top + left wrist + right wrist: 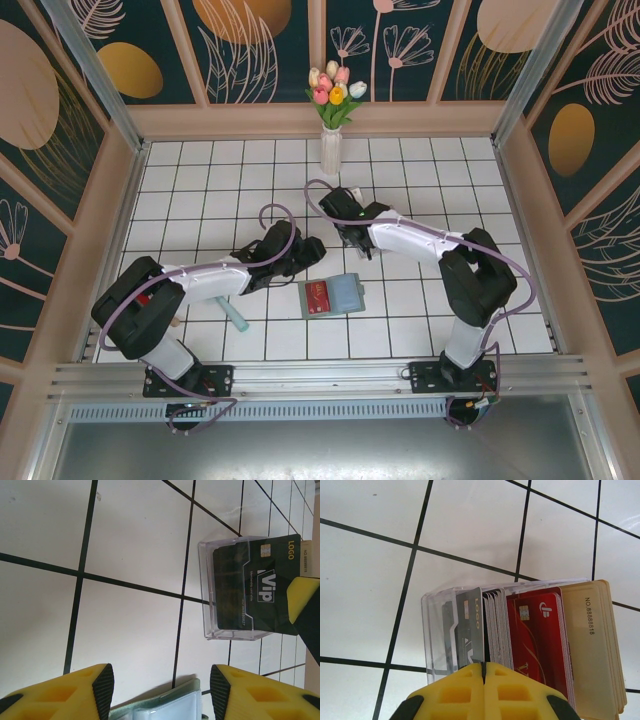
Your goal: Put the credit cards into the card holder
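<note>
Right fingers (460,692) pinch a dark card (469,630) in the clear box (432,630); left fingers (60,695) open above the wallet (155,712).

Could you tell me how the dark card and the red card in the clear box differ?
The dark card is near-black, the red card deep red. The dark card stands outermost, the red card between pale cards and tan cards. The shut fingers of the right gripper seem to pinch the dark card's edge; the red card is untouched. Both stand in the clear box and carry a chip.

White tiled floor (250,190), floral walls (250,40).
</note>
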